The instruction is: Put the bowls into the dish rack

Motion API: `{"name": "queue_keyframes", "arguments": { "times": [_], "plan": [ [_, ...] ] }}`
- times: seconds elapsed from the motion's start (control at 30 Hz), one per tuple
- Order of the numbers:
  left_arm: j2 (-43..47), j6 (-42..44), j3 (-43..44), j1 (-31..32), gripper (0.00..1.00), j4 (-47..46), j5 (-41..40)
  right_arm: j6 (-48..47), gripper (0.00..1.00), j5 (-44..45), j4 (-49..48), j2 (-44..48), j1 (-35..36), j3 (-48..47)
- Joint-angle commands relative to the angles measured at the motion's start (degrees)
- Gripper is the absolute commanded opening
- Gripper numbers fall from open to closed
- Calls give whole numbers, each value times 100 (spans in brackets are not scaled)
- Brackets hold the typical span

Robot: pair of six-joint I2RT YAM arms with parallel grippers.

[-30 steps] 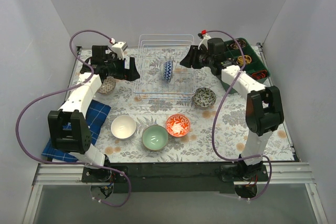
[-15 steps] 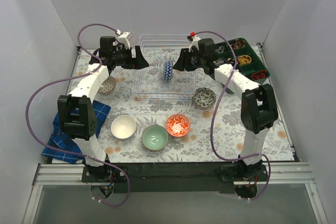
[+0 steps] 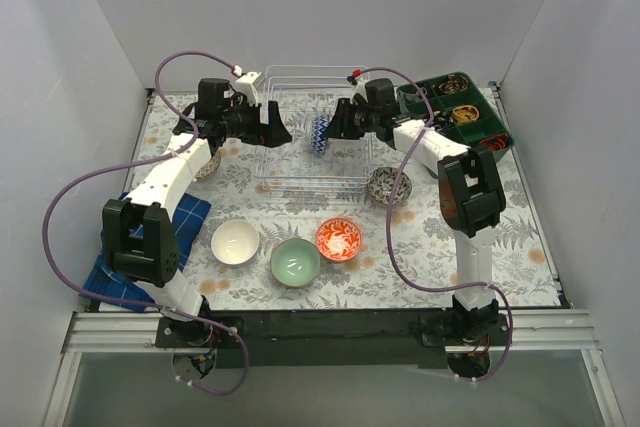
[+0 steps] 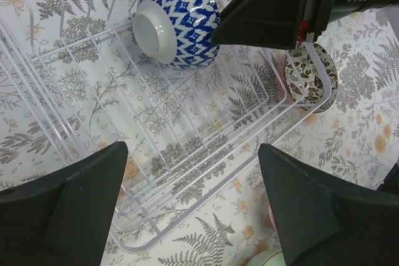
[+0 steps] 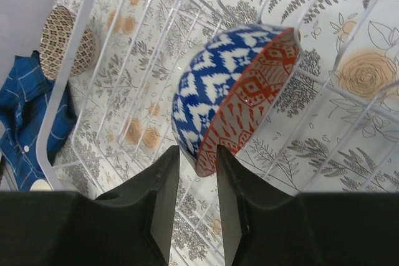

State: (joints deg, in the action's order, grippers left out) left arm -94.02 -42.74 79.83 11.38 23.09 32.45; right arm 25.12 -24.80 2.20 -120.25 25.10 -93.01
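At the far middle of the table, your dish rack (image 3: pixel 310 183) stood on the fern-printed cover (image 3: pixel 430 247), and one bowl was in it. That blue-and-white bowl (image 5: pixel 230 91) stood on edge between the wires in the far half of the rack. Its white foot was turned left and its orange-red patterned inside was turned right.

You had the left gripper (image 4: pixel 192 149) hanging over the left part of the rack. Its fingers were spread wide and held nothing, and it pointed at the foot of the bowl but was apart from it. You had the right gripper (image 5: pixel 197 154) at the bowl from the right. Its fingers (image 5: pixel 163 204) stood close together with a narrow slit between them, and the bowl's rim sat right at the mouth of that slit. I could not tell whether they pinched the rim or only touched it.

On the near side of the rack three bowls sat upright in a close row: a white bowl (image 3: pixel 235 242), a mint green bowl (image 3: pixel 296 261) and an orange-red patterned bowl (image 3: pixel 339 238). A dark grey patterned bowl (image 3: pixel 383 185) sat just beside the rack's near right corner. Left of the rack, a brown patterned bowl (image 5: pixel 65 42) lay outside the wires, partly hidden by your left arm (image 3: pixel 170 172) in the top view. A blue checked cloth (image 3: pixel 150 237) lay at the near left, and a dark green tray (image 3: pixel 462 117) stood at the far right.
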Motion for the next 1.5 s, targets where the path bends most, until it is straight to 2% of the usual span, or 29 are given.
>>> {"name": "queue_keyframes", "arguments": {
  "times": [0.0,0.1,0.17,0.4,0.7,1.0,1.47],
  "plan": [
    [375,240,-91,-4,87,178,-194,80,29,-253,-518,45,39,-235],
    [393,301,-82,-4,87,204,-256,80,9,-481,-702,98,39,-104],
    [393,336,-82,-4,87,231,-283,80,1,-535,-756,124,30,-68],
    [481,494,-117,-4,88,345,-362,422,1,-1246,-1467,317,12,-6],
    [481,644,-135,-4,87,547,-397,1433,1,-1844,-2302,90,38,-68],
    [165,829,208,-4,87,776,-572,2005,1,-1950,-2724,-560,118,-481],
    [-222,899,498,-4,87,811,-617,2093,1,-1888,-2778,-676,-49,-87]
  ]
}}
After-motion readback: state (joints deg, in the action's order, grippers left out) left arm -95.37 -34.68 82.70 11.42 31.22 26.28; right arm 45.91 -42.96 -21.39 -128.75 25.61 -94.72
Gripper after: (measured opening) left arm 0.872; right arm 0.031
